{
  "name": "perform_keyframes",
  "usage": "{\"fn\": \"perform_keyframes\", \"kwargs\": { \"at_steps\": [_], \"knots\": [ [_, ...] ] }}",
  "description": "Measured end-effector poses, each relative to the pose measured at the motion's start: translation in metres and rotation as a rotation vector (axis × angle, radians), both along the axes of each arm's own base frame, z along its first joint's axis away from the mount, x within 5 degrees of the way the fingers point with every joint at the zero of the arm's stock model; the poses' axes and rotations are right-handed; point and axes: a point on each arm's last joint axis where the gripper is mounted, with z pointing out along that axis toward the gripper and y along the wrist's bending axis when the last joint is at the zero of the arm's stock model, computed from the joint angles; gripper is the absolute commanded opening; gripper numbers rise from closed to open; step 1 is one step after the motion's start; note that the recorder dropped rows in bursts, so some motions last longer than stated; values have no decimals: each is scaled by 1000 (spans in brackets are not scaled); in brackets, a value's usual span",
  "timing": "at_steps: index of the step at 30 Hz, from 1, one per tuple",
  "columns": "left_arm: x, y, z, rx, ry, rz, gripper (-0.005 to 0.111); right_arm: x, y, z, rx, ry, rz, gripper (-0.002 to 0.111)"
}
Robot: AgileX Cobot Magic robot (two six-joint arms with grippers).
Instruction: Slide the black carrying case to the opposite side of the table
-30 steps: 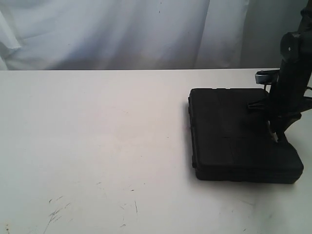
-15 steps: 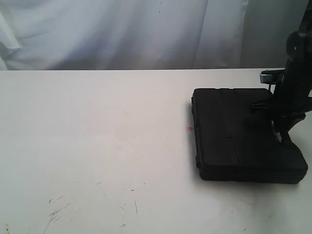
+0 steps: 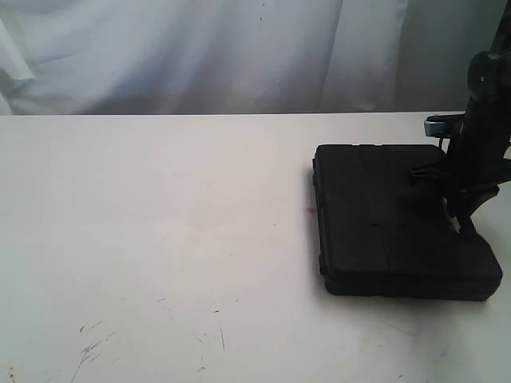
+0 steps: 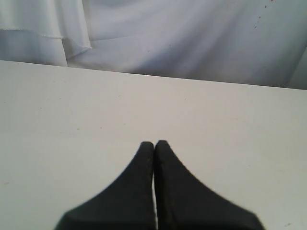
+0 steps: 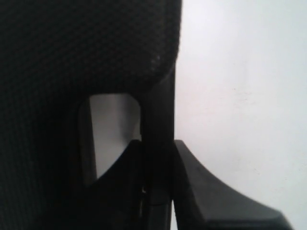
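The black carrying case (image 3: 391, 215) lies flat on the right part of the white table (image 3: 160, 223). My right gripper (image 3: 459, 227) stands at the case's right edge. In the right wrist view its fingers (image 5: 196, 167) are shut on the case's handle bar (image 5: 158, 110), beside the textured lid (image 5: 72, 48). My left gripper (image 4: 154, 143) is shut with nothing in it and hovers over bare table (image 4: 72, 105); it does not show in the exterior view.
A small pink-red spot (image 3: 310, 210) marks the table just left of the case. Thin dark scratches (image 3: 92, 343) lie near the front left. A white curtain (image 3: 200, 48) hangs behind the table's far edge. The case's right side is close to the picture's edge.
The case and my right gripper shifted slightly to the right, uncovering the pink-red spot, then stayed almost still over the last half second.
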Motion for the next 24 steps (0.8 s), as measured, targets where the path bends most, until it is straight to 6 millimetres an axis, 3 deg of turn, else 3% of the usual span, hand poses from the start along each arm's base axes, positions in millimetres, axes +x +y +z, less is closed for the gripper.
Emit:
{"fn": "perform_keyframes", "kwargs": {
  "at_steps": [21, 23, 24],
  "knots": [
    [0, 0, 0, 0, 0, 0, 0, -1, 4, 0, 35, 7, -17, 0],
    [0, 0, 0, 0, 0, 0, 0, -1, 4, 0, 35, 7, -17, 6],
    [0, 0, 0, 0, 0, 0, 0, -1, 4, 0, 35, 7, -17, 15]
  ]
}}
